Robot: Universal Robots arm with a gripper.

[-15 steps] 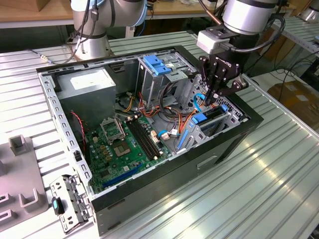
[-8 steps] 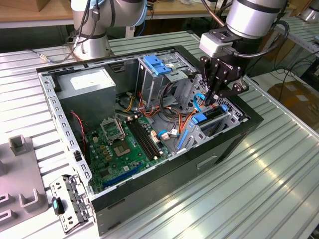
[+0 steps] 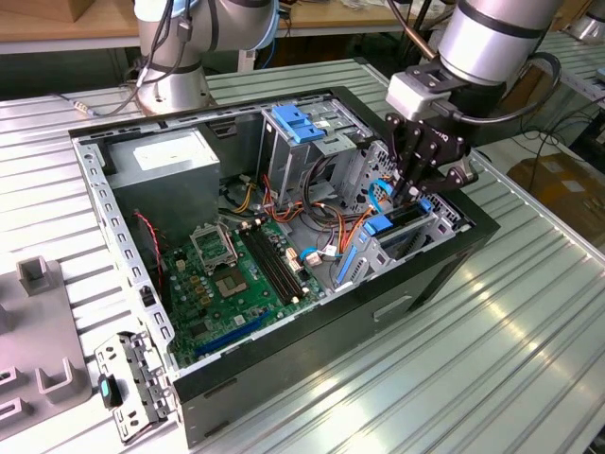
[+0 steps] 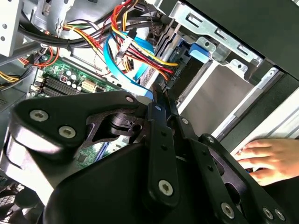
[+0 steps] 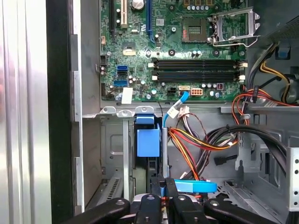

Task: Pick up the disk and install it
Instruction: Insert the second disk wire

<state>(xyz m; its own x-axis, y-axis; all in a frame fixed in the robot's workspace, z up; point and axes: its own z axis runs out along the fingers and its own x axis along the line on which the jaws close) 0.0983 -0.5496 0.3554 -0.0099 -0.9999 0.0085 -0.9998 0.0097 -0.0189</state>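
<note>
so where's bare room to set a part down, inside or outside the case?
Outside: ribbed metal table beyond the black computer case, on the exterior view's right. Inside is crowded: green motherboard, grey power-supply box, coloured cable bundle, black gripper at the blue-latched drive cage.

Pretty standard workshop setup: the surface [image 3: 529, 350] is ribbed silver metal slats with bright light glaring off them. Wooden benches [image 3: 57, 24] run along the back, cables hang under them, and a cardboard box [image 3: 562, 184] sits on the floor at the exterior view's right.
</note>
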